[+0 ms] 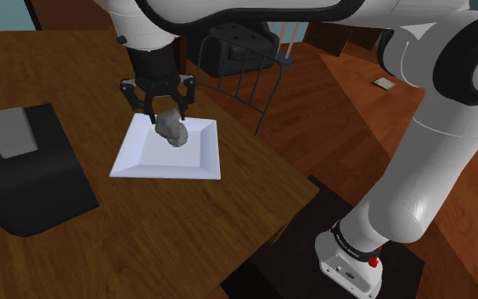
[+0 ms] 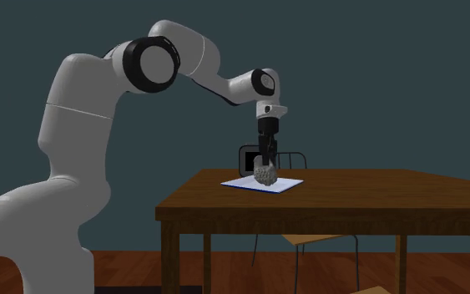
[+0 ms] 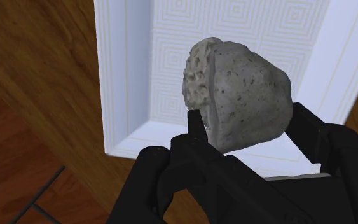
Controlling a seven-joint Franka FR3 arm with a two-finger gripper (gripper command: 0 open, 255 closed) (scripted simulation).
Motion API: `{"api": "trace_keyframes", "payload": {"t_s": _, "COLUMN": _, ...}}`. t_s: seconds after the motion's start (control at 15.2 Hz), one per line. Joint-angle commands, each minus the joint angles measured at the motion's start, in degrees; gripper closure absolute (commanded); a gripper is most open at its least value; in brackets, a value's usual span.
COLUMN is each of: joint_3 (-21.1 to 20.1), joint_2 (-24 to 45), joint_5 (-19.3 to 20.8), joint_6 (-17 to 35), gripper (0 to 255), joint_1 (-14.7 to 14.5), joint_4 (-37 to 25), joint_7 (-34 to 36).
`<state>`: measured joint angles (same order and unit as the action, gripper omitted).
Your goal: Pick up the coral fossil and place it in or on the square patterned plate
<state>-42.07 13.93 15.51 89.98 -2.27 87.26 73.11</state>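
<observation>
The coral fossil (image 1: 174, 129), a rough grey lump pitted on one side, is clasped between my black fingers (image 3: 195, 126). My gripper (image 1: 168, 119) points down, shut on the fossil, over the far part of the square white plate (image 1: 196, 160) with its fine square pattern (image 3: 171, 38). In the second exterior view the fossil (image 2: 265, 174) hangs very low over the plate (image 2: 245, 183). Whether the two touch, I cannot tell. The wrist view has the fossil (image 3: 241, 95) over the plate's inner well, near one raised rim (image 3: 123, 76).
A black case (image 1: 33, 183) with a grey block (image 1: 12, 132) on it lies on the wooden table (image 1: 143, 238) at the shoulder view's left. A wire-backed chair (image 1: 250, 81) and a dark seat (image 1: 237, 47) stand beyond the far edge. My stand (image 1: 313, 255) is at the lower right.
</observation>
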Motion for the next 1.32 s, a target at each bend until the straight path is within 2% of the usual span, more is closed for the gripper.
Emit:
{"api": "trace_keyframes", "payload": {"t_s": 0.0, "joint_3": 0.1, "joint_2": 0.1, "joint_5": 0.0, "joint_6": 1.8, "gripper": 255, "joint_1": 0.2, "joint_4": 1.9, "joint_7": 0.2}}
{"api": "trace_keyframes", "payload": {"t_s": 0.13, "joint_3": 0.2, "joint_2": 0.1, "joint_5": 0.1, "joint_6": 3.5, "gripper": 255, "joint_1": 0.4, "joint_4": 3.7, "joint_7": 0.4}}
{"api": "trace_keyframes", "payload": {"t_s": 0.59, "joint_3": 0.0, "joint_2": 0.1, "joint_5": 0.1, "joint_6": 3.5, "gripper": 255, "joint_1": 0.5, "joint_4": 3.7, "joint_7": 0.5}}
{"api": "trace_keyframes", "payload": {"t_s": 0.66, "joint_3": -0.1, "joint_2": -0.4, "joint_5": -0.2, "joint_6": 3.6, "gripper": 0, "joint_1": 0.6, "joint_4": 4.2, "joint_7": 0.5}}
{"api": "trace_keyframes", "payload": {"t_s": 0.99, "joint_3": 0.0, "joint_2": 0.1, "joint_5": 0.1, "joint_6": 3.5, "gripper": 0, "joint_1": 0.5, "joint_4": 3.7, "joint_7": 0.5}}
{"api": "trace_keyframes", "payload": {"t_s": 1.25, "joint_3": -0.3, "joint_2": 2.4, "joint_5": 1.4, "joint_6": -4.7, "gripper": 0, "joint_1": -1.9, "joint_4": -6.3, "joint_7": 0.8}}
